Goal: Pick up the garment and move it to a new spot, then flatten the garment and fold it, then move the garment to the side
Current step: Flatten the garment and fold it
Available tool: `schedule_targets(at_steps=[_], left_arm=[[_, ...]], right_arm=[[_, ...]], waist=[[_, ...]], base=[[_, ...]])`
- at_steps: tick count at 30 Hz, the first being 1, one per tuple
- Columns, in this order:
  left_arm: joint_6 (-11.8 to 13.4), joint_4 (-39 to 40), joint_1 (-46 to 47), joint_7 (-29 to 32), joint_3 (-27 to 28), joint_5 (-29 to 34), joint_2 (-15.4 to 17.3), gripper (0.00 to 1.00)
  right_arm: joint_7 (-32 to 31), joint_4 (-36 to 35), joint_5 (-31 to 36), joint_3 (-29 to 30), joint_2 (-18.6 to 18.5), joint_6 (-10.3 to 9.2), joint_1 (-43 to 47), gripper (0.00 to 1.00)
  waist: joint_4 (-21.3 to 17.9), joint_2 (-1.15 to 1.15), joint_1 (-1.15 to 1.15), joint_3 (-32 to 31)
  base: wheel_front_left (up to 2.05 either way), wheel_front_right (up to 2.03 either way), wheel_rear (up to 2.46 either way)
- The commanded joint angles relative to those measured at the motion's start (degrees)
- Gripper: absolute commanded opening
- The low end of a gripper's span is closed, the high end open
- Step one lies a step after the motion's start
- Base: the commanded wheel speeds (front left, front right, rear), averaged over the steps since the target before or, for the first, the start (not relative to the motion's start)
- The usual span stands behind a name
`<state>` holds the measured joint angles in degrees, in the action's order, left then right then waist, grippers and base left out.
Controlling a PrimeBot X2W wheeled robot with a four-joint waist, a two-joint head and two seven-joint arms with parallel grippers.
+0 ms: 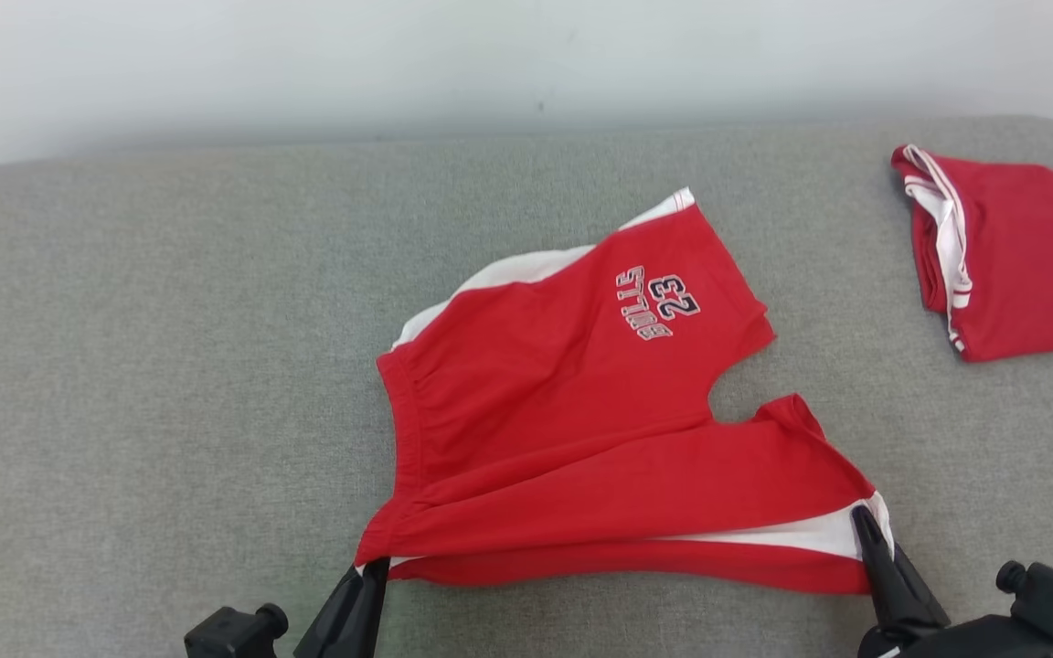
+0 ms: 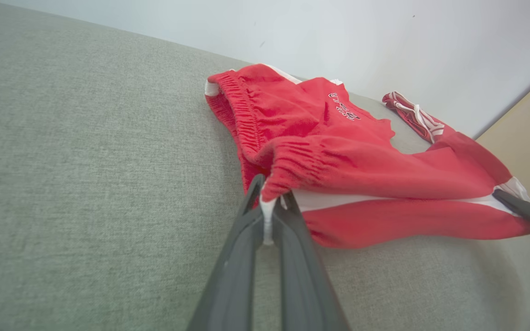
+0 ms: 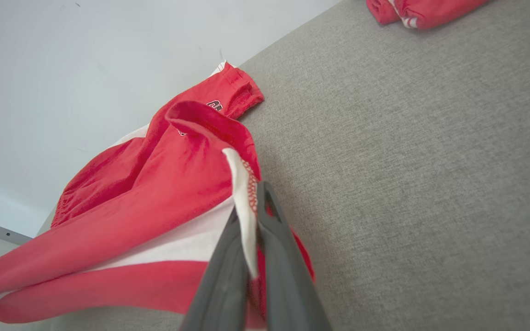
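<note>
Grey cloth counter [image 1: 124,366] against a pale wall [image 1: 490,55]. Red shorts [image 1: 563,393] with white side panels lie mid-counter, near edge stretched between both pincers. Left pincer [image 1: 374,567] clamped on the waistband corner, near left. Right pincer [image 1: 863,519] clamped on the white leg-hem corner, near right. Folded red garment [image 1: 1029,265] far right, well apart.

Grey woven fabric surface [image 1: 170,366], far corners rounded. Plain white wall [image 1: 307,64] runs right behind its far edge, with a tiny dark speck [image 1: 540,107] on it near the middle. Left wrist view: tan panel [image 2: 529,133] past the surface's edge. Right wrist view: grey metal strip [image 3: 9,235] low on the wall. Light is soft and even, shadows faint.
</note>
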<state>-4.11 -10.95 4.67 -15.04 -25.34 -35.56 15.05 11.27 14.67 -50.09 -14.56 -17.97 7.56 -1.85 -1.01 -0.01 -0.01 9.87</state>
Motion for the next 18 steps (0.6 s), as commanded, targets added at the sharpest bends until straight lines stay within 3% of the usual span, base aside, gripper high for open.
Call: schedule_targets(at_steps=[1,18], left_arm=[[-0.3,-0.9,-1.0,-0.2,1.1,0.6,-0.2,0.0],[-2.9,-5.6,-1.2,-0.2,1.4,4.2,-5.2,0.0]], right_arm=[[-0.5,-0.2,1.7,1.3,0.8,-0.17,1.4,0.0],[-5.0,-1.1,8.0,8.2,6.5,-0.17,3.8,0.0]], waist=[[0.4,0.01,0.01,-1.5],[0.5,0.01,0.01,-3.8]], base=[[0.0,0.0,0.0],[0.0,0.0,0.0]])
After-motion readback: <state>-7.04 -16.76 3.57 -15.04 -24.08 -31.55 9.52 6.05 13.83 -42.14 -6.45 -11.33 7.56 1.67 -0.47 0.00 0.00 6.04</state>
